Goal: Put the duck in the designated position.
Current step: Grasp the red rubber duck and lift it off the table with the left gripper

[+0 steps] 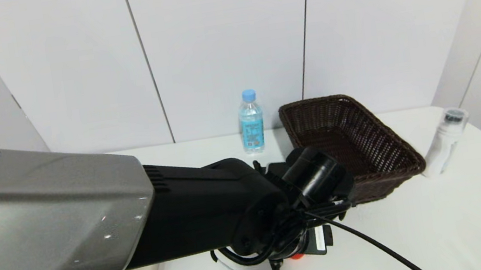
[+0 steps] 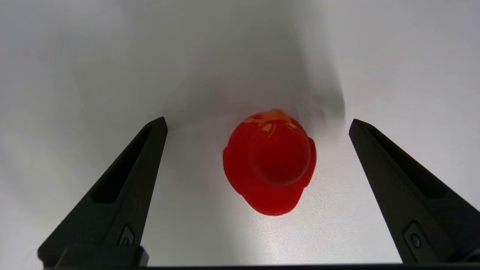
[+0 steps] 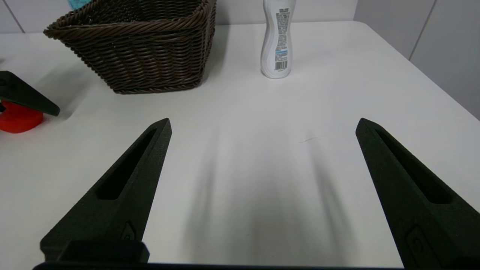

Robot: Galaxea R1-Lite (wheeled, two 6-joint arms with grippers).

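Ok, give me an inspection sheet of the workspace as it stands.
Surface: white table, bare in front of the right arm.
Job's things: red duck on the table, ungrasped; target spot unmarked.
Clutter: wicker basket, water bottle, white bottle.
End effectors: left end effector open, straddling the duck; right end effector open, above bare table.
Cables: black cable trailing from the left wrist.
Surroundings: white wall panels.

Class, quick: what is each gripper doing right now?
Left gripper: open, empty, over the red duck standing on the table.
Right gripper: open, empty, above bare tabletop.
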